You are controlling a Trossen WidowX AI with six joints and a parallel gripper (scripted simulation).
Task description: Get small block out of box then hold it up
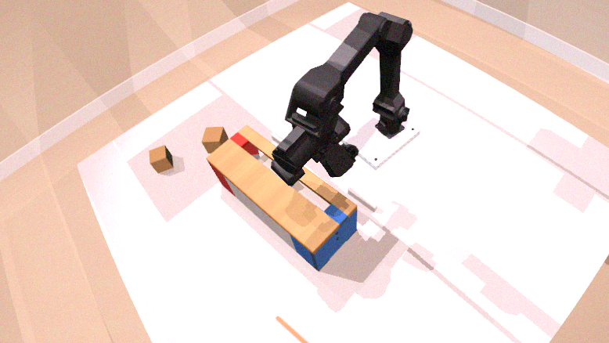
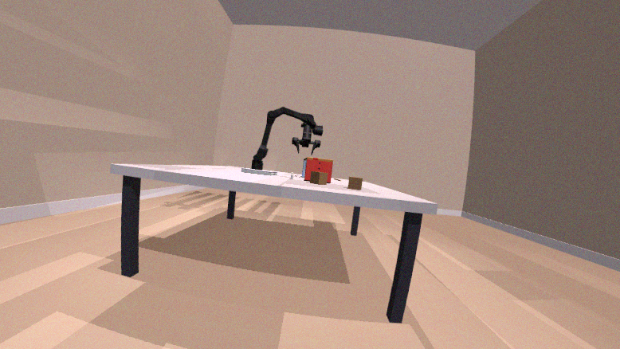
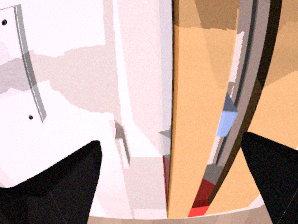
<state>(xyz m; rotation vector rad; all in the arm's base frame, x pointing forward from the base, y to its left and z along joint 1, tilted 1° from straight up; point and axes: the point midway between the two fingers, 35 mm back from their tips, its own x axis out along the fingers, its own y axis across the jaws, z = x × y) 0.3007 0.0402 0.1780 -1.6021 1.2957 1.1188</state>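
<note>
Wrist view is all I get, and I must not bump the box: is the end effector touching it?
Observer: No. In the exterior view the end effector hangs above the box, open and empty, and appears just clear of its top.
Operator: Where along the box am I?
Observer: From the top view, about midway along the slot, between the red end and the blue end.
Operator: Anything on the table past the red end?
Observer: Yes, two brown cubes: the near cube sits close beside the red end, and the far cube stands farther out, apart from the box.
</note>
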